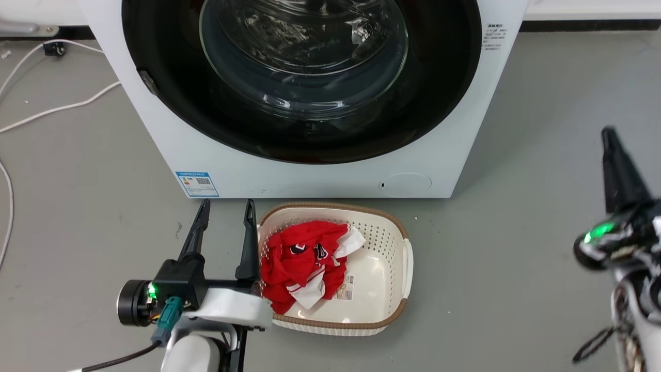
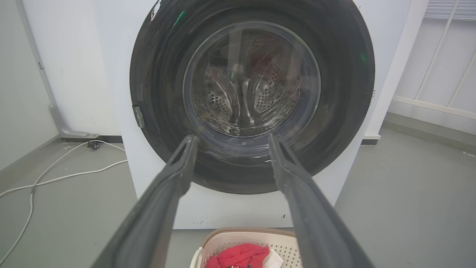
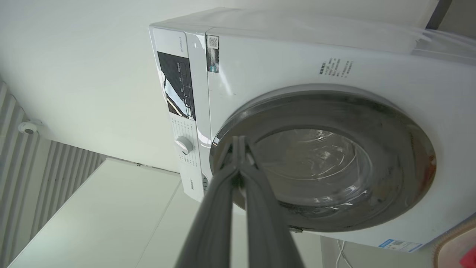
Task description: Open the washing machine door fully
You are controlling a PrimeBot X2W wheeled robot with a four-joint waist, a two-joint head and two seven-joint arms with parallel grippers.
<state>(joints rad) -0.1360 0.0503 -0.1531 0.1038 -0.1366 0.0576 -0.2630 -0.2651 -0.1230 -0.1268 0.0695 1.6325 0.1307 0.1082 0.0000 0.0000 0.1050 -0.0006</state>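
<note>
The washing machine door (image 1: 304, 72) is sitting shut on the washing machine (image 1: 320, 181) at upper centre, so the whole opening is yet to be done. The left claw (image 1: 227, 204) is hovering wide at lower left. The right claw (image 1: 610, 137), pinched together and empty, is hovering at the right edge.

Right gripper (image 3: 239, 141): fingers pressed together, nothing between them, tips seen against the door's edge.
Door (image 3: 319, 167): black ring, glass bowl, shut flat on the washing machine (image 3: 282, 63).
Dial (image 3: 184, 144): on the control strip (image 3: 178, 89), beside the door.
</note>
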